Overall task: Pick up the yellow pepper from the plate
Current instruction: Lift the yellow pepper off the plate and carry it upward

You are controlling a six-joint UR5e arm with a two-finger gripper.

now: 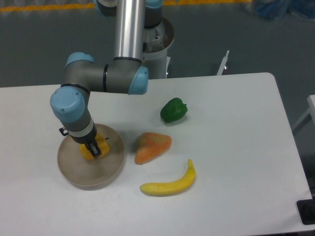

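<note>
The yellow pepper (88,152) is just over the round beige plate (98,174) at the table's left, partly covered by the gripper. My gripper (93,149) points straight down over the plate with its dark fingers on either side of the pepper. The wrist hides most of the fingers, so I cannot make out whether they press on the pepper. The pepper is up off the plate.
An orange wedge-shaped toy (151,146) lies just right of the plate. A green pepper (173,110) sits farther back and a yellow banana (170,184) lies nearer the front edge. The arm's base column (132,29) rises behind the plate.
</note>
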